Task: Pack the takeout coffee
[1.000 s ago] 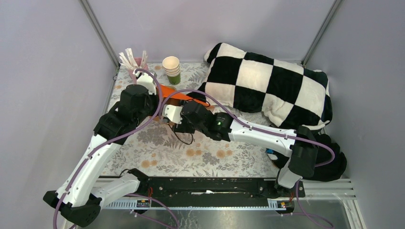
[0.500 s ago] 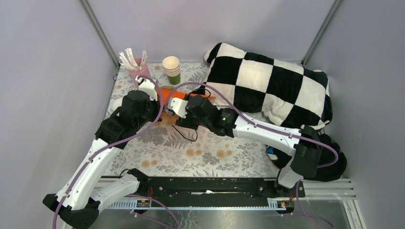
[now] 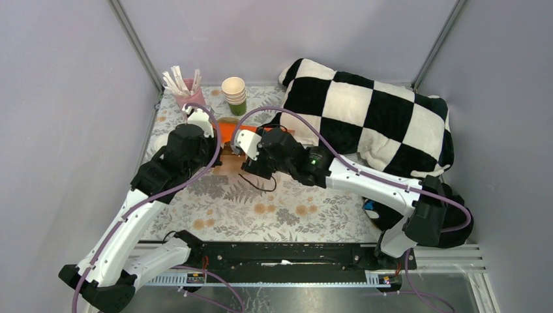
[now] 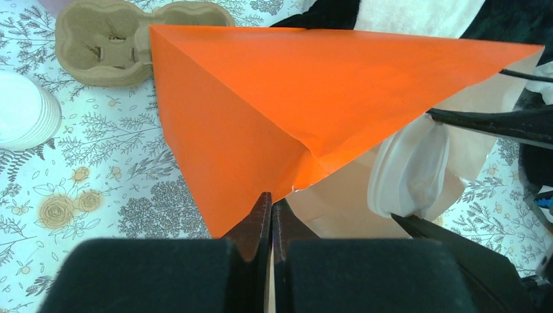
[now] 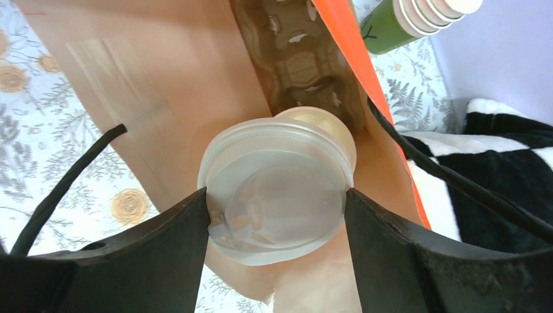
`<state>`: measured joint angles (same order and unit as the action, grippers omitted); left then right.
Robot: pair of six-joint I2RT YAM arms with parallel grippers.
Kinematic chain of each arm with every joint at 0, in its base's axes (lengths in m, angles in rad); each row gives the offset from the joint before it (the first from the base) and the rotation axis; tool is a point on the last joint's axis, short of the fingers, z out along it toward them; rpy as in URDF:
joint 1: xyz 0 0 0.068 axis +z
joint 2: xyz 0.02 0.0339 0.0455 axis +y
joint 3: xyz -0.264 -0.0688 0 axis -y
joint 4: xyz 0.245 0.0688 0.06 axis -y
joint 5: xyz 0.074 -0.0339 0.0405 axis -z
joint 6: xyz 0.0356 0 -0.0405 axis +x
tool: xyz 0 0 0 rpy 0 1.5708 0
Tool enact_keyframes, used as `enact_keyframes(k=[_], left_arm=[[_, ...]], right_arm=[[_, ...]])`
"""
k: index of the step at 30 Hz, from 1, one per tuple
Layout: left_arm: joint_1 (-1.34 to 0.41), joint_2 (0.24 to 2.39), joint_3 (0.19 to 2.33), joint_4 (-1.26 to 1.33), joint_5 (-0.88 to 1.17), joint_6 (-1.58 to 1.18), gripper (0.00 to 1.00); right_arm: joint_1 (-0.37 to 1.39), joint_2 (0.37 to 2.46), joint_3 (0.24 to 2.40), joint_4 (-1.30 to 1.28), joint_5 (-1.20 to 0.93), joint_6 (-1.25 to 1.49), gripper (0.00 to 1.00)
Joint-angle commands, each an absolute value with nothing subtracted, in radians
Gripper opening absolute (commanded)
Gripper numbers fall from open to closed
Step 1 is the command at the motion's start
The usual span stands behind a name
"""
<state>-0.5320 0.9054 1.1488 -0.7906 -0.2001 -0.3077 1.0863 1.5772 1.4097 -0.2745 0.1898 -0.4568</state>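
The takeout coffee [image 5: 277, 189] shows mainly its round white lid, which sits clamped between my right gripper's [image 5: 276, 195] black fingers [image 5: 176, 241]. The cup is at the mouth of an orange paper bag [image 4: 293, 98] with a brown inside [image 5: 163, 98]. From the left wrist the same lid [image 4: 407, 173] shows at the bag's opening. My left gripper [image 4: 271, 202] is shut on the bag's near edge and holds it up. From above, both grippers meet at the bag [image 3: 228, 128] and the cup is hidden.
A stack of lidless cups [image 3: 234, 95] and a pink cup of sticks [image 3: 182, 88] stand at the back. A checkered pillow [image 3: 372, 117] fills the right. A cardboard cup carrier [image 4: 111, 42] and a stack of white lids [image 4: 26, 111] lie left of the bag. Black cord handles [image 5: 65, 182] hang loose.
Both arms have shifted only slightly. The right gripper has carried the cup further into the bag's mouth, and less of the orange bag shows from above.
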Motion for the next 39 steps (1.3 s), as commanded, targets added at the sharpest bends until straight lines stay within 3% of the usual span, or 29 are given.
enact_keyframes(k=[1,14,23,31,36,39], left_arm=[[-0.535,0.910,1.152,-0.763,-0.241,-0.363,0.00],[-0.535,0.910,1.145,-0.782,-0.233,-0.421,0.00],[-0.535,0.942,1.187,-0.820,-0.245,-0.488,0.00],[-0.535,0.960,1.219,-0.852,-0.254,-0.551,0.00],[-0.534,0.967,1.259,-0.888,-0.240,-0.595,0.00],[-0.535,0.969,1.305,-0.946,-0.246,-0.672,0.00]], right_arm=[[1.086,1.502,1.506,-0.343,0.123,-0.333,0.69],[1.086,1.430,1.606,-0.472,0.048,-0.092,0.69],[1.086,1.406,1.658,-0.694,-0.231,0.020,0.70],[1.083,1.217,1.561,-0.816,0.021,0.149,0.73],[1.054,1.280,1.638,-0.984,0.363,0.298,0.73],[0.904,1.331,1.633,-1.196,0.463,0.401,0.71]])
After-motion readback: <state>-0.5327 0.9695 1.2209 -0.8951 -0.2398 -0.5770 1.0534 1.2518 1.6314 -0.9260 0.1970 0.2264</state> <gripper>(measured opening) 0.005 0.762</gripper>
